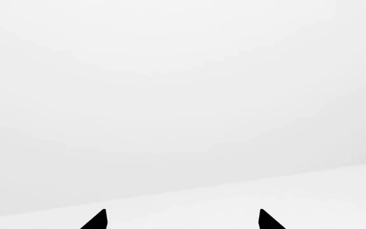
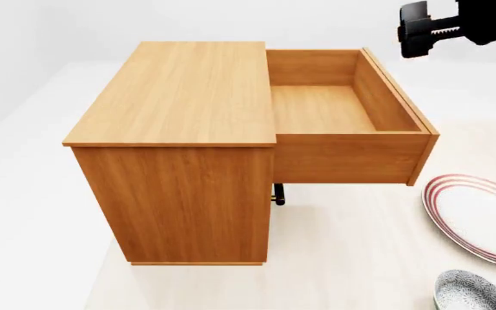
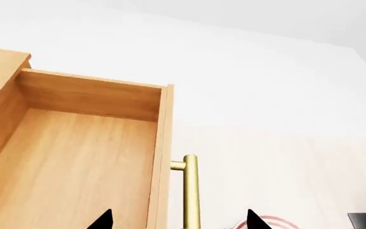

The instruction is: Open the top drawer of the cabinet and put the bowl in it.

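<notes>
Two pincers, neither gripping: the right pincer (image 2: pixel 420 31) hangs spread and empty above the top drawer (image 2: pixel 334 106), near its brass handle (image 3: pixel 190 191). The left pincer (image 1: pixel 181 220) gapes at blank white. That drawer stands pulled right out of the cabinet (image 2: pixel 179 148). The bowl (image 2: pixel 472 292) sits on the floor's near right corner, beside the plate (image 2: pixel 480 216).

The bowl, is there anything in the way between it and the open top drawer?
Nothing visible. The bowl sits on the floor beside the plate. The top drawer is pulled out, open and empty. The right gripper hangs beyond its front corner, not over the opening.
</notes>
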### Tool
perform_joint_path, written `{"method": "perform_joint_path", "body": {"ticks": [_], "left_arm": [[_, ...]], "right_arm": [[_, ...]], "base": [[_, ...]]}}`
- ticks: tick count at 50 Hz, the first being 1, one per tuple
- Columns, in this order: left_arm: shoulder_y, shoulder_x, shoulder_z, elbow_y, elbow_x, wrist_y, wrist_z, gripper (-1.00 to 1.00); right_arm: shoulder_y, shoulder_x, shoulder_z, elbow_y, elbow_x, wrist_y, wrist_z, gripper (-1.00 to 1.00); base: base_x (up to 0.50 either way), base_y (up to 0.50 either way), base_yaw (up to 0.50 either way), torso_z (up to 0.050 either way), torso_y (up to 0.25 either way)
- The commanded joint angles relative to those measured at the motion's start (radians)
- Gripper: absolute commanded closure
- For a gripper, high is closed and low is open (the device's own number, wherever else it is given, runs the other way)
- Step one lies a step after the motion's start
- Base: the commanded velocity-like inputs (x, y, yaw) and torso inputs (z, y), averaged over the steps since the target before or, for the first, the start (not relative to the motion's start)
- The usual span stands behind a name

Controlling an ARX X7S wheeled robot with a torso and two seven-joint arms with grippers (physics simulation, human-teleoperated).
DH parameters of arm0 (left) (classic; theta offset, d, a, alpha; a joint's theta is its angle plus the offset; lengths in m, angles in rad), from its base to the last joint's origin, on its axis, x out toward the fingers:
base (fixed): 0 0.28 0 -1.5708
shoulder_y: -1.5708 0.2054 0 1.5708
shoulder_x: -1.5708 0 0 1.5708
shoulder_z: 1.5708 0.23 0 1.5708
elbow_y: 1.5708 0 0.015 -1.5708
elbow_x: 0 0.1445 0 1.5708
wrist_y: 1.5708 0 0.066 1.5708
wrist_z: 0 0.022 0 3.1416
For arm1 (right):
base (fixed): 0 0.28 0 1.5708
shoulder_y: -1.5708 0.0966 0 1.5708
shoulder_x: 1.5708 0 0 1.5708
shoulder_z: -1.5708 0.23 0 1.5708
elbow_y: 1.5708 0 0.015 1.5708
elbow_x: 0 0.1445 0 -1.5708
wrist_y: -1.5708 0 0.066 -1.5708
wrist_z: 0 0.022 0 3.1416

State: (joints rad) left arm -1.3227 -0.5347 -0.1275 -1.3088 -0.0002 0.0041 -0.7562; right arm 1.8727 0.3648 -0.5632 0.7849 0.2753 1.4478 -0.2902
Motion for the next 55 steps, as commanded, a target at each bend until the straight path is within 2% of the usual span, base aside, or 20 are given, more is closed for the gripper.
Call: {"method": "perform_joint_path", "body": {"ticks": [1,5,8,10,13,18,21,26,29,31,36,43,55], "left_arm": [[0.001,0.000,0.001,0.000,0.001,0.000,0.000,-1.00],[0.000,0.001,0.001,0.000,0.000,-0.002,0.000,-1.00],[0.004,0.002,0.001,0.000,0.001,-0.002,-0.002,-1.00],[0.003,0.002,0.003,0.000,0.002,-0.005,-0.004,-1.00],[0.002,0.002,0.003,0.000,0.001,-0.009,-0.005,-1.00],[0.003,0.003,0.001,0.000,-0.001,-0.008,-0.008,-1.00],[0.005,0.003,-0.004,0.000,-0.003,-0.005,-0.006,-1.00],[0.005,0.004,-0.010,0.000,-0.003,-0.004,-0.005,-1.00],[0.000,0.004,-0.012,0.000,-0.002,-0.009,-0.004,-1.00],[0.000,0.004,-0.014,0.000,-0.002,-0.009,-0.004,-1.00],[0.006,0.003,-0.014,0.000,0.000,-0.004,-0.006,-1.00],[0.008,0.005,-0.009,0.000,0.001,0.005,-0.012,-1.00],[0.010,0.006,-0.008,0.000,0.001,0.009,-0.007,-1.00]], "right_arm": [[0.052,0.200,0.084,-0.271,0.454,0.122,0.332,-1.00],[-0.004,0.324,0.154,-0.411,0.760,0.119,0.608,-1.00],[-0.091,0.427,0.187,-0.590,0.820,0.110,0.679,-1.00],[-0.121,0.492,0.196,-0.627,0.930,0.120,0.755,-1.00],[-0.101,0.650,0.079,-0.695,1.131,0.120,0.859,-1.00],[-0.031,0.849,-0.064,-0.680,1.520,0.119,1.074,-1.00],[0.043,0.943,-0.205,-0.709,1.621,0.119,1.109,-1.00],[0.003,1.078,-0.280,-0.749,1.852,0.074,1.171,-1.00],[-0.059,1.156,-0.315,-0.832,1.865,0.044,1.120,-1.00],[-0.096,1.201,-0.345,-0.858,1.905,-0.036,1.069,-1.00],[-0.145,1.206,-0.388,-0.826,1.901,-0.078,0.997,-1.00],[-0.197,1.206,-0.434,-0.829,1.798,-0.099,0.930,-1.00],[-0.235,1.206,-0.461,-0.782,1.584,0.030,0.823,-1.00]], "base": [[0.00,0.00,0.00,0.000,0.000],[0.00,0.00,0.00,0.000,0.000],[0.00,0.00,0.00,0.000,0.000],[0.00,0.00,0.00,0.000,0.000],[0.00,0.00,0.00,0.000,0.000],[0.00,0.00,0.00,0.000,0.000],[0.00,0.00,0.00,0.000,0.000],[0.00,0.00,0.00,0.000,0.000],[0.00,0.00,0.00,0.000,0.000],[0.00,0.00,0.00,0.000,0.000],[0.00,0.00,0.00,0.000,0.000],[0.00,0.00,0.00,0.000,0.000],[0.00,0.00,0.00,0.000,0.000]]}}
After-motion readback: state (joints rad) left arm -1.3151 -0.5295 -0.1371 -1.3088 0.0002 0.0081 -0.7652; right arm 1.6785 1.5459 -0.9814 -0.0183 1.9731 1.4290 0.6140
